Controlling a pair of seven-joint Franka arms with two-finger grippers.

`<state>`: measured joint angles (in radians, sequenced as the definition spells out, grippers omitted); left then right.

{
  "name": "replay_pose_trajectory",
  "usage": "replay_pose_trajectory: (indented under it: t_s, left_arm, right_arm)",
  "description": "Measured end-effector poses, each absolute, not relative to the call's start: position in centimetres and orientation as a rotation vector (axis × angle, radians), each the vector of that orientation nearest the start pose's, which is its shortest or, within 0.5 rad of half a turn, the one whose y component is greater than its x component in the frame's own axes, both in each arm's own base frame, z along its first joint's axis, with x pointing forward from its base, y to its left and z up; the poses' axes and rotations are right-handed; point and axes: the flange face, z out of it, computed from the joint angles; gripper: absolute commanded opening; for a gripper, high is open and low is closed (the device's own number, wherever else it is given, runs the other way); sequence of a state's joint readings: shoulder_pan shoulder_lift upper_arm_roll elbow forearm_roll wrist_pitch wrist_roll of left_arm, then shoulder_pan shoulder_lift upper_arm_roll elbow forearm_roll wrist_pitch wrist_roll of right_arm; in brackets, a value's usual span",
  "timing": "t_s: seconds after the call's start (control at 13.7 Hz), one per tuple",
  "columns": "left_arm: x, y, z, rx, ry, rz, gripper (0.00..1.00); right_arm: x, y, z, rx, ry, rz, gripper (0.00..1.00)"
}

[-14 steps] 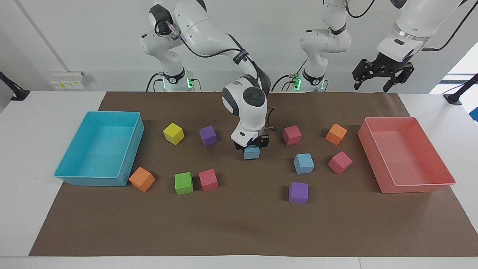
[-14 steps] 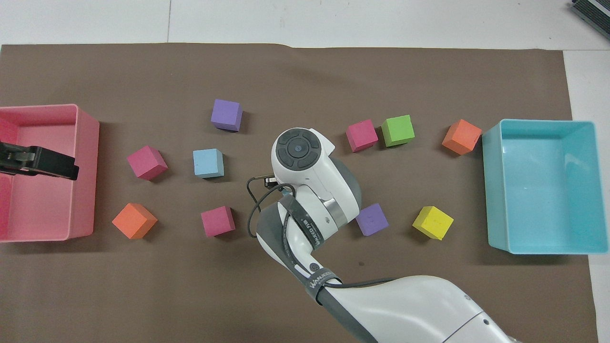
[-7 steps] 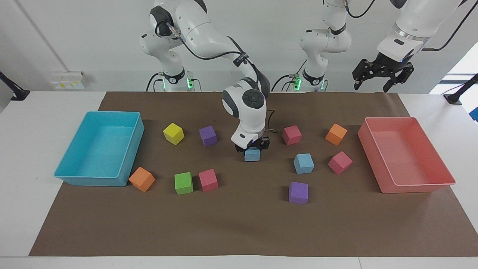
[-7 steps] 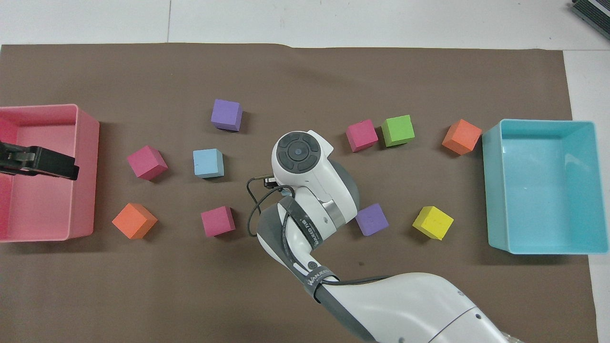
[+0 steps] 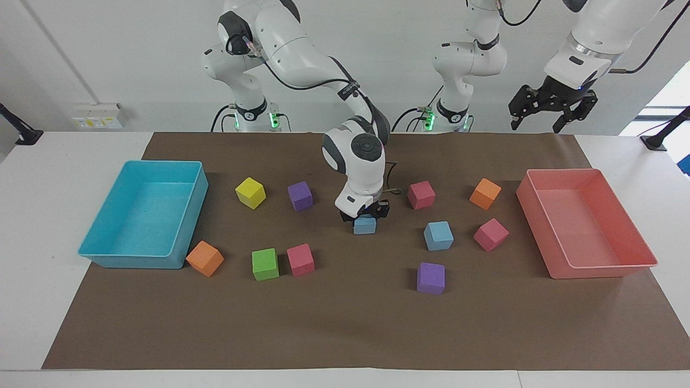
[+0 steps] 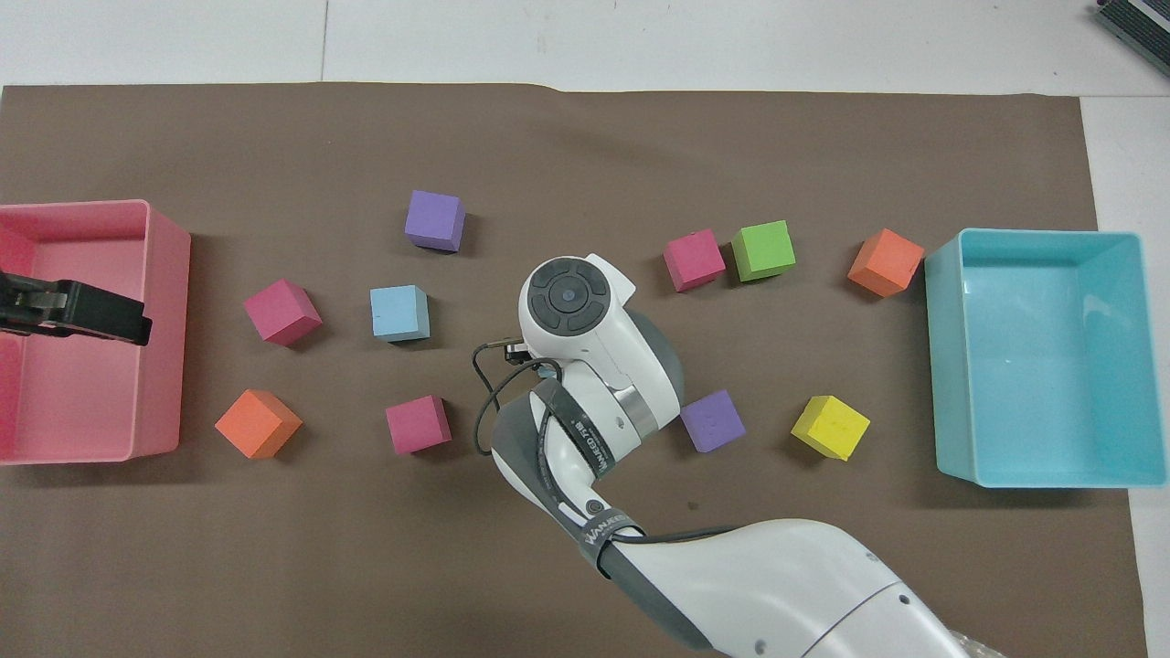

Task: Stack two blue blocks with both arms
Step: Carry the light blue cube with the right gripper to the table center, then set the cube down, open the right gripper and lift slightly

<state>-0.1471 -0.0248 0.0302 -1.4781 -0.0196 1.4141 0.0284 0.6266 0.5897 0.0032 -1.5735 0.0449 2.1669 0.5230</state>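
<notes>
Covering most of the white table is a brown mat, and everything sits on it. Largest are the two trays: a turquoise tray at the right arm's end and a pink tray at the left arm's end.

Next, the arms. From where I stand the right arm bends down over the middle of the mat, and its right gripper sits low on top of one blue block, which rests on the mat. I cannot tell whether the fingers are clamped on that block or standing clear of it; from overhead the wrist hides it all. The left arm waits, with the left gripper up in the air over the pink tray and its fingers spread wide, holding nothing.

The second blue block lies on the mat toward the left arm's end, well apart from the first, with a pink cube beside it and a purple cube farther from the robots. Smaller bits scattered around: a yellow cube, a green cube, and an orange cube just beside the turquoise tray.
</notes>
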Motion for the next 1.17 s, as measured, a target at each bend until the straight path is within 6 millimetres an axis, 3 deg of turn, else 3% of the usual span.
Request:
replay_pose_trajectory:
  t_s: [0.29, 0.73, 0.88, 1.02, 1.17]
  left_arm:
    - [52.6, -6.4, 66.8, -3.151, 0.234, 0.061, 1.0]
    - [52.6, -6.4, 66.8, -3.151, 0.231, 0.059, 1.0]
    - [52.6, -6.5, 66.8, -3.151, 0.233, 0.059, 1.0]
    - [52.9, -6.7, 67.0, -3.152, 0.236, 0.024, 1.0]
    - [53.3, -6.7, 67.3, -3.154, 0.236, -0.036, 1.0]
  right_arm:
    - [56.2, 41.5, 30.4, -3.098, -0.128, 0.014, 1.0]
    - [56.4, 39.9, 38.3, -3.07, -0.101, -0.066, 1.0]
    - [56.7, 38.3, 41.2, -3.067, -0.067, -0.082, 1.0]
    - [57.5, 35.0, 43.7, -3.064, -0.003, -0.092, 1.0]
    - [57.8, 32.9, 43.5, -3.058, 0.049, -0.067, 1.0]
